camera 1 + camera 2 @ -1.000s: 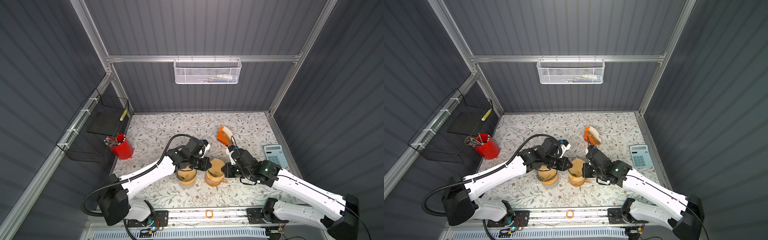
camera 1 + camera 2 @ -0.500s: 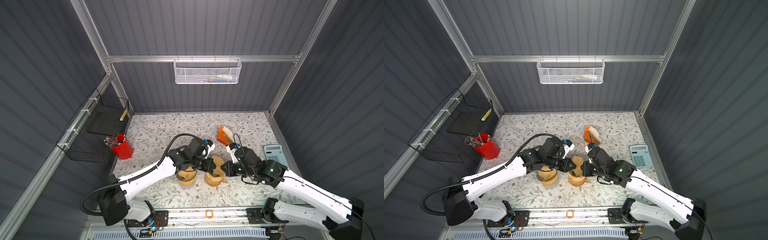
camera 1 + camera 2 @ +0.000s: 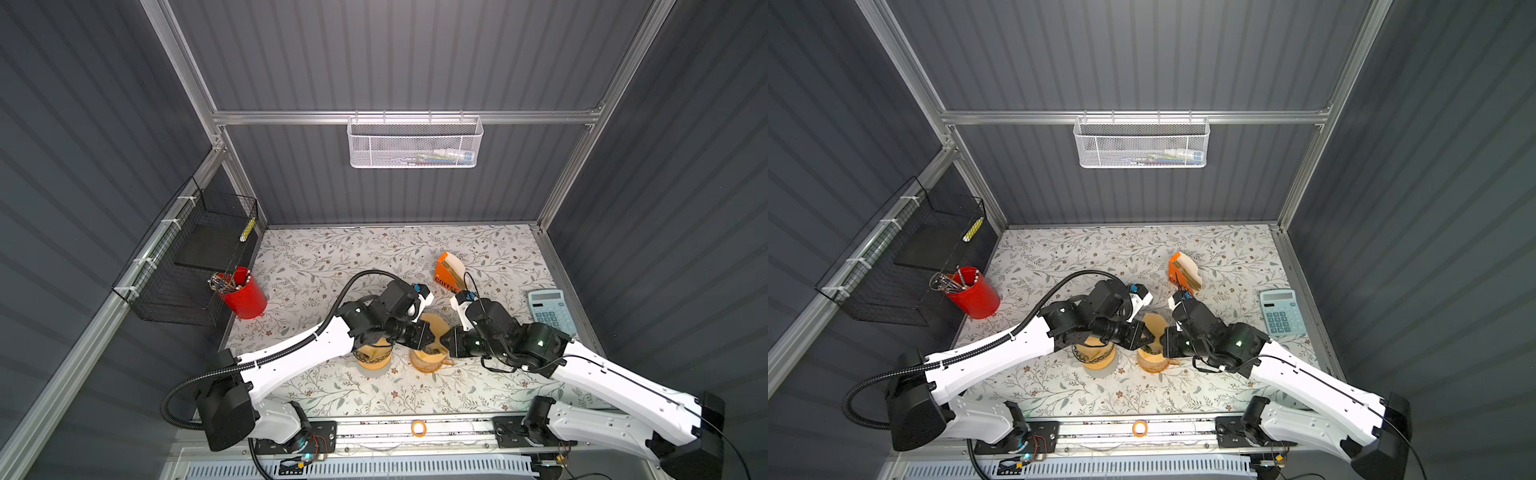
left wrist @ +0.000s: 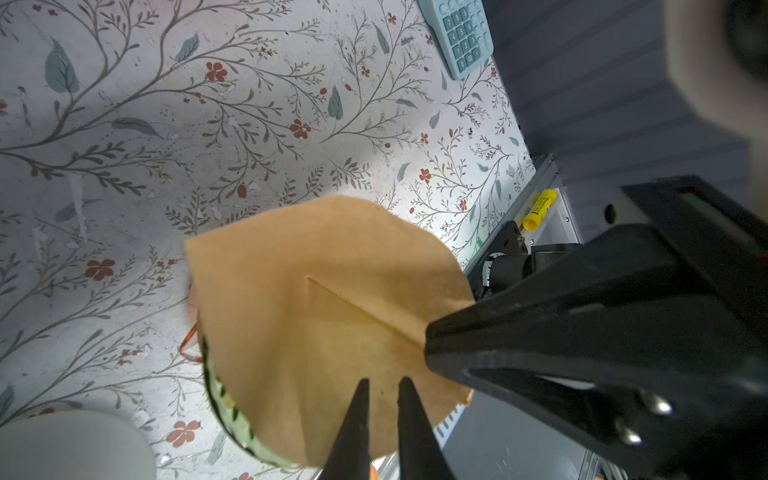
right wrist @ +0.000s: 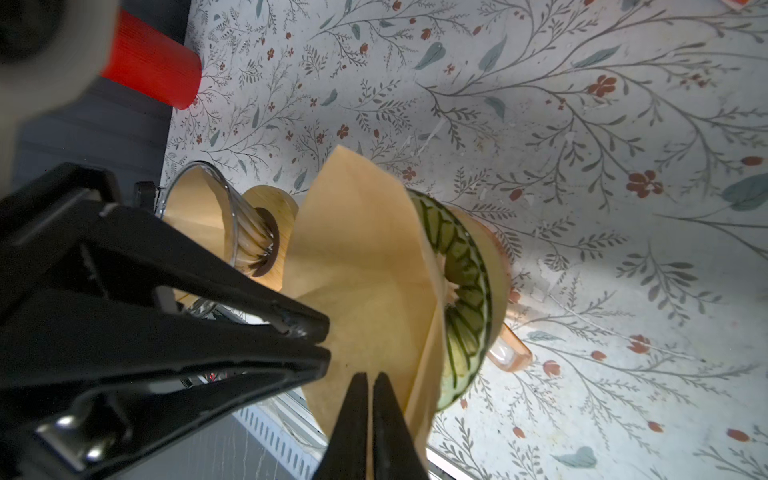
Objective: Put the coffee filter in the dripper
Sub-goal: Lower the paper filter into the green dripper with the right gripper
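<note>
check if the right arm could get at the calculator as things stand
Probably not yet. The right arm's fingers are shut on the coffee filter, shared with the left arm's fingers. The calculator lies beside that arm with bare table between, so once free it likely could.

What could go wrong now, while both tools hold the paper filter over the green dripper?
1. The left tool and the right tool both pinch the coffee filter; if they pull apart, the thin paper may tear.
2. The filter stands tilted above the dripper, not seated; released now, it may tip out.
3. The glass dripper stands close beside; an arm might knock it.
</note>
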`<state>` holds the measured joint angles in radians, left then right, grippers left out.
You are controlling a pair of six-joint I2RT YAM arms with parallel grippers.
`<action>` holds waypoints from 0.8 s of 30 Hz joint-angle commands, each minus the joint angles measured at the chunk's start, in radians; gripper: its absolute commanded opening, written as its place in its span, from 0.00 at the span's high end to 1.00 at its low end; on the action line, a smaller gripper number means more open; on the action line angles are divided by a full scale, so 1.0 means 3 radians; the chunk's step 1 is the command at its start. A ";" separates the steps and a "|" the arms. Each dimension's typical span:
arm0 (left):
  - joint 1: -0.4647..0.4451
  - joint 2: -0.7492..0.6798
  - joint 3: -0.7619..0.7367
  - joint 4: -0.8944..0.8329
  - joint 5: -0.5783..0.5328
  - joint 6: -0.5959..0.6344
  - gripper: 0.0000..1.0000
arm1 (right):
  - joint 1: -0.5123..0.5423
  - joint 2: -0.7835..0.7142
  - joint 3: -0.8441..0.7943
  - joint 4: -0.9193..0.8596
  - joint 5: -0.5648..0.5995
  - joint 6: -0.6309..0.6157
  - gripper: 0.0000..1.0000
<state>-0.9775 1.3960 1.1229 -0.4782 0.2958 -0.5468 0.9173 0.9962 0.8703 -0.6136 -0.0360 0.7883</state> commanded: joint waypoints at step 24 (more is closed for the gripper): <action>-0.0009 -0.0062 -0.0219 -0.0011 -0.0219 -0.0044 0.85 | 0.0005 0.0161 -0.0120 0.0132 0.0142 -0.0010 0.90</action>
<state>-0.9775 1.3960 1.0737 -0.4713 0.2417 -0.5522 0.9173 1.0382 0.8444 -0.5804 -0.0143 0.7883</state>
